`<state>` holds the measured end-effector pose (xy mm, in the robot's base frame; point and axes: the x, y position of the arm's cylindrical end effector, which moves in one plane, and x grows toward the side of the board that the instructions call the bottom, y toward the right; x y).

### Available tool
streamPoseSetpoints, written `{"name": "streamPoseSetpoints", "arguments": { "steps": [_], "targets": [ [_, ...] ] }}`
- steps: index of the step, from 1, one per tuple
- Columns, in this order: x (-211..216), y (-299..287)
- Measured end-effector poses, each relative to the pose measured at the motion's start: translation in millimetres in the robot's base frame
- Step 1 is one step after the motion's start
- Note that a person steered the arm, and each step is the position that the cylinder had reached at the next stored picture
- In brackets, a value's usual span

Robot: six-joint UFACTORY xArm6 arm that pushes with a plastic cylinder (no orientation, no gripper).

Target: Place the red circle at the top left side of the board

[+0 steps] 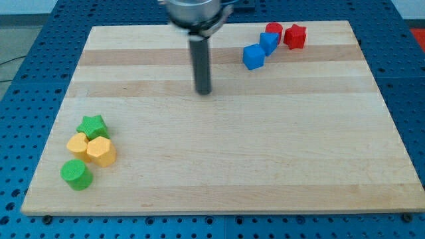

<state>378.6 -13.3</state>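
In the camera view, the arm carries no fingers at all, so there is nothing to open, close or grip: it ends in a straight dark rod hanging almost upright from a blurred grey mount at the view's top edge. My tip (203,92) rests on the wooden board (232,166) in its upper middle part, touching no block. It stands well apart from every block, with the nearest group off to its right.

The red circle (273,30) sits near the board's top right corner, close to the top edge. Just to its right is a red star-like block (295,36). A blue block (269,42) lies right against the red circle's lower side, and a blue cube (253,57) sits just below and left of that one, the closest block to my tip.

Near the board's bottom left corner lies a second cluster: a green star (92,125) at its top, two yellow blocks, one on the left (79,147) and one on the right (101,151), packed together beneath it, and a green cylinder (76,174) lowest, nearest the bottom edge.
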Motion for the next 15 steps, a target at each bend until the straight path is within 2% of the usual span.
{"name": "streamPoseSetpoints", "arguments": {
  "steps": [1, 2, 3, 4, 6, 7, 8, 10, 12, 14, 15],
  "targets": [
    [-13, 84],
    [7, 141],
    [-25, 165],
    [-79, 163],
    [-87, 185],
    [-106, 281],
    [-130, 273],
    [-136, 133],
    [-164, 124],
    [-131, -54],
    [-131, -112]
  ]
}}
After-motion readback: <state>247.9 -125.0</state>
